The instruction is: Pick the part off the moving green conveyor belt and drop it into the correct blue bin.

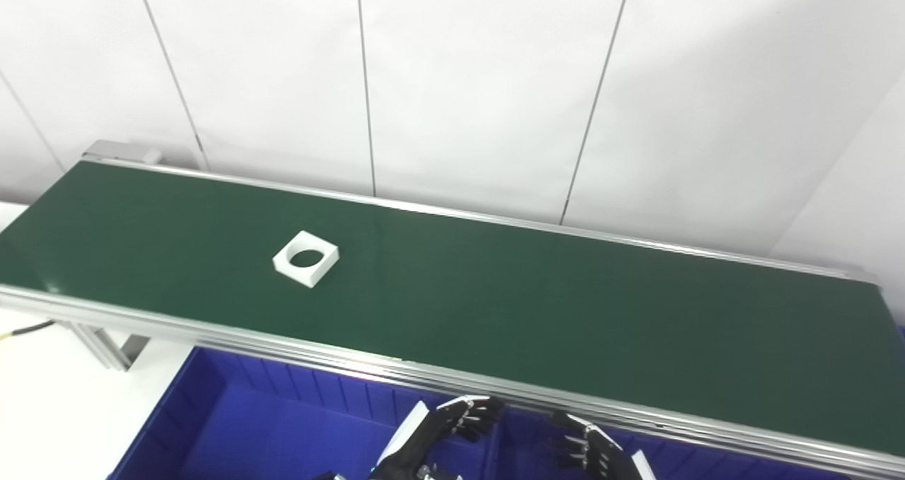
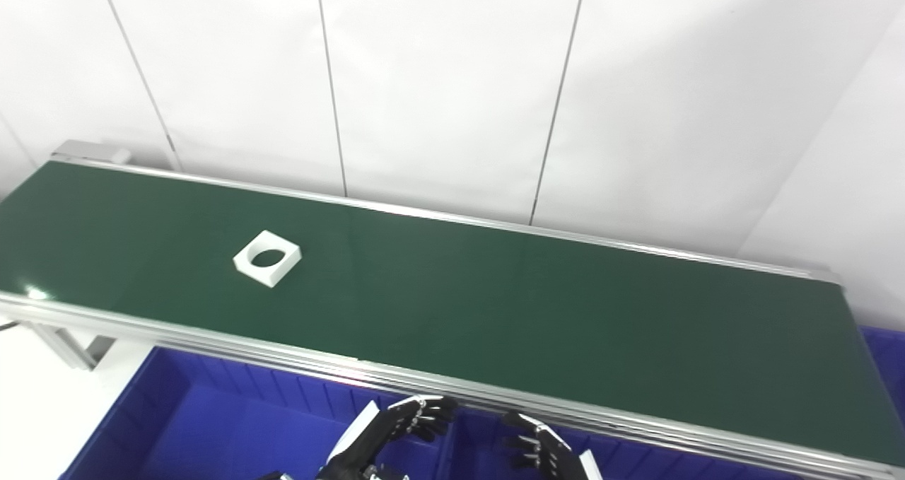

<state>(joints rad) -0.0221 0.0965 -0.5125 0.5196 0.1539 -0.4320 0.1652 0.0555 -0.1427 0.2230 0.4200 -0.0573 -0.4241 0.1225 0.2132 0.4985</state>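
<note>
A white square part with a round hole [image 1: 306, 257] lies flat on the green conveyor belt [image 1: 495, 303], left of the middle; it also shows in the right eye view [image 2: 267, 256]. My left hand [image 1: 442, 437] and right hand [image 1: 594, 452] sit low at the bottom edge, over the blue bins, well below and right of the part. Both hands hold nothing and their fingers are spread and slightly curled. The blue bin on the left [image 1: 233, 423] lies below the belt's near rail.
A second blue bin [image 1: 700, 466] lies to the right of a divider under my hands. The belt's metal rail [image 1: 283, 342] runs along the near edge. White wall panels stand behind the belt. A metal leg [image 1: 106, 346] and a cable show at the left.
</note>
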